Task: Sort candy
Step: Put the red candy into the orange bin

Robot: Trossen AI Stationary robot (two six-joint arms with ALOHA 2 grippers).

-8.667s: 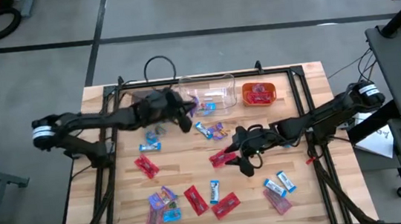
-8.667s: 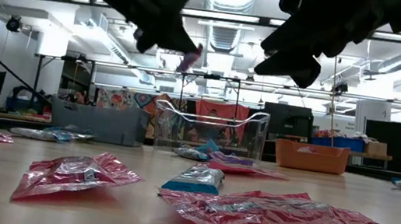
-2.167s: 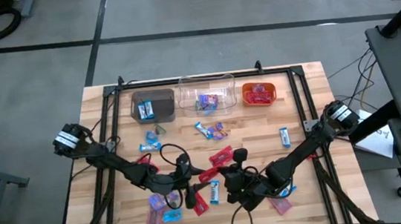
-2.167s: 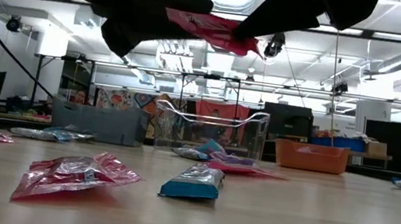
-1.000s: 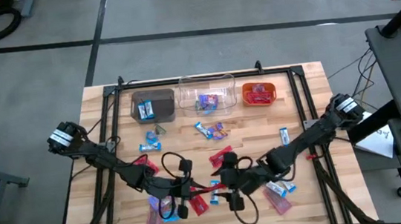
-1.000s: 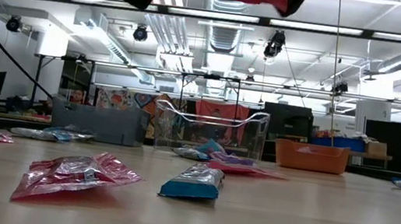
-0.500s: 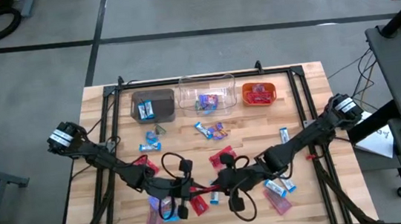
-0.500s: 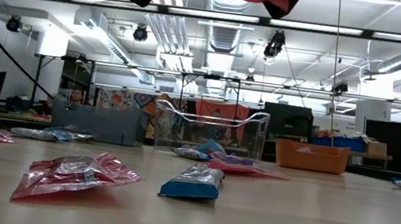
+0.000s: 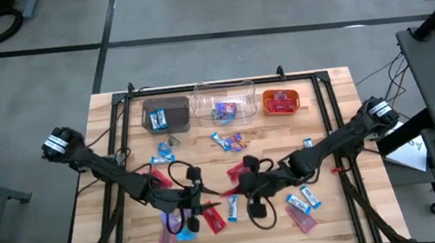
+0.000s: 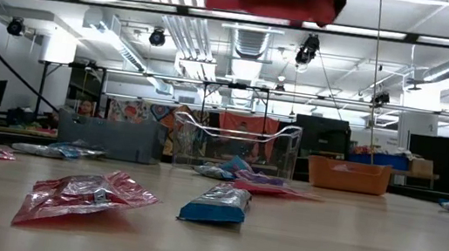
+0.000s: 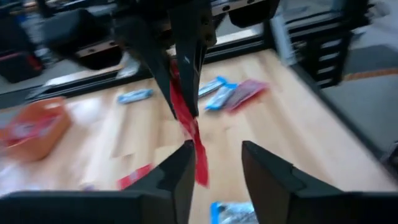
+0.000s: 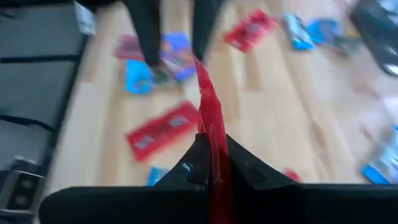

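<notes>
While your right tool point(image 12: 211, 163) pinches a red candy point(image 12: 210, 124) edge-on between its fingers, lifted well clear of the desk point(image 9: 338, 117), your left tool point(image 11: 214, 165) sits facing it with its fingers slightly open and the free end of that wrapper hanging in the gap. Nothing is gripped on the left side. To me this looks like a mid-air handover, or the left tool letting go so the right can carry the piece off alone.

From above, both tools meet near the middle of the desk, toward its front half, and the red wrapper point(image 9: 227, 193) shows only as a sliver between them. If it is going where the other reds are, that would be the orange bin point(image 9: 280, 102) at the back right, which already holds red pieces. The clear bin point(image 9: 225, 104) in the middle holds mixed blue and purple ones, and the grey bin point(image 9: 166, 115) at back left holds two blue ones.

Loose candy lies all around: a red piece point(image 10: 82, 195) and a blue-and-white piece point(image 10: 217, 202) near the front edge, a purple-and-blue cluster point(image 9: 228, 141) just ahead of the clear bin, and more blue pieces point(image 9: 303, 201) to the right. None blocks a raised carry, but the left arm lies close, so you would want the two to part cleanly first.
</notes>
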